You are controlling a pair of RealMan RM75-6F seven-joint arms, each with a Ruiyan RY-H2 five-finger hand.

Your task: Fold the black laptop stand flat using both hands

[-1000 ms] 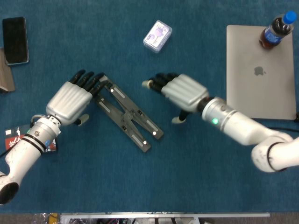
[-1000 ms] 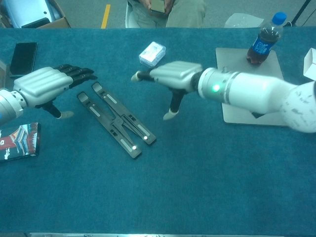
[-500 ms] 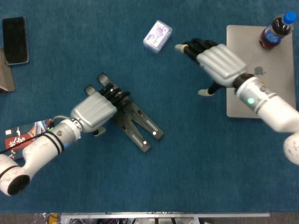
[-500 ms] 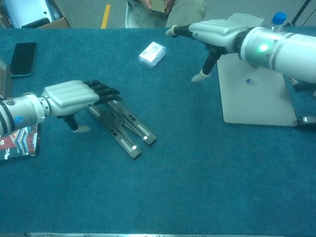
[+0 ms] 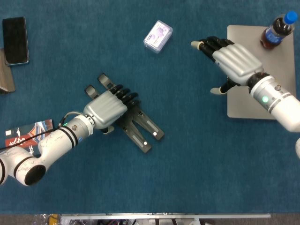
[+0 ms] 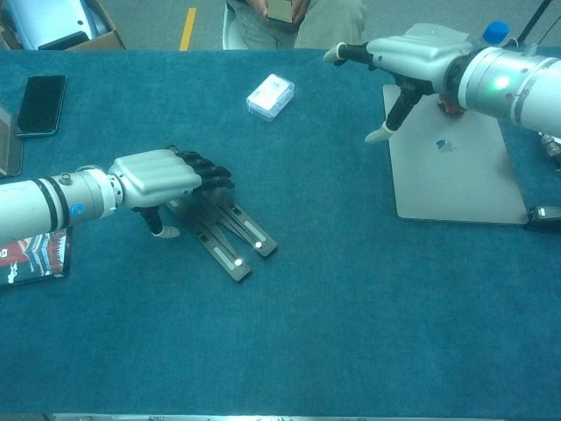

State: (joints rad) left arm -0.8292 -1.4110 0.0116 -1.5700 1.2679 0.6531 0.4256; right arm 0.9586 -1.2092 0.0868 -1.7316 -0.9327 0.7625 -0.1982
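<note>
**Left hand over the folded stand, right hand raised at the far right**

The black laptop stand point(image 5: 136, 123) lies flat on the blue tabletop point(image 5: 187, 178), left of centre, its two arms almost closed together. Its middle is covered by the left hand point(image 5: 108, 107), whose fingers are laid across it, extended; whether anything is gripped underneath cannot be told. Only both ends of the stand are seen. The right hand point(image 5: 232, 61) is held above the tabletop near the far right corner — fingers spread, nothing in it — and partly hides the laptop point(image 5: 276, 75) and the bottle point(image 5: 277, 29). The phone point(image 5: 15, 41) is seen at the far left edge.
</note>
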